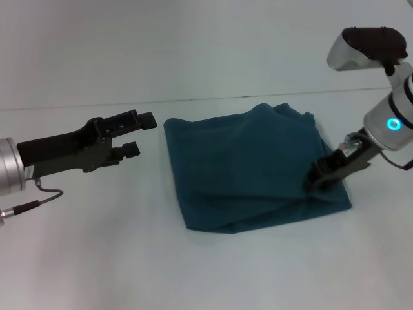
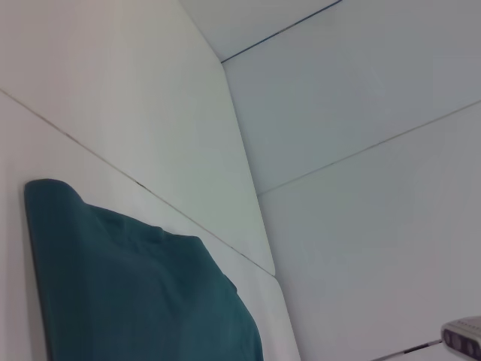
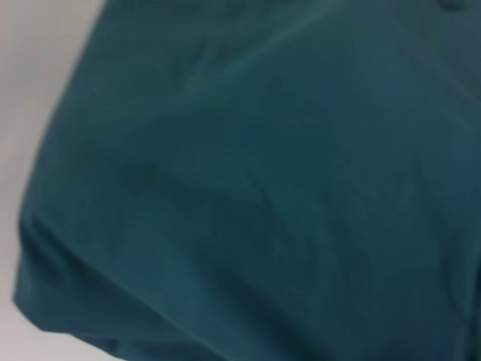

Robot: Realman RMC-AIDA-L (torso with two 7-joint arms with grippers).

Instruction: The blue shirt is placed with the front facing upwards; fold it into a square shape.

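The blue shirt (image 1: 245, 168) lies on the white table (image 1: 97, 258) folded into a rough square, plain teal side up, with no lettering showing. Its layered edges show along the front and right side. My left gripper (image 1: 141, 134) is open and empty, hovering just left of the shirt's left edge. My right gripper (image 1: 314, 181) is down on the shirt near its front right corner. The left wrist view shows the shirt's edge (image 2: 128, 286). The right wrist view is filled with teal cloth (image 3: 263, 188) seen close up.
The white table stretches all round the shirt, and its far edge (image 1: 193, 100) runs behind it. A cable (image 1: 39, 194) hangs under my left arm at the far left. A grey-white part (image 2: 462, 338) shows at the corner of the left wrist view.
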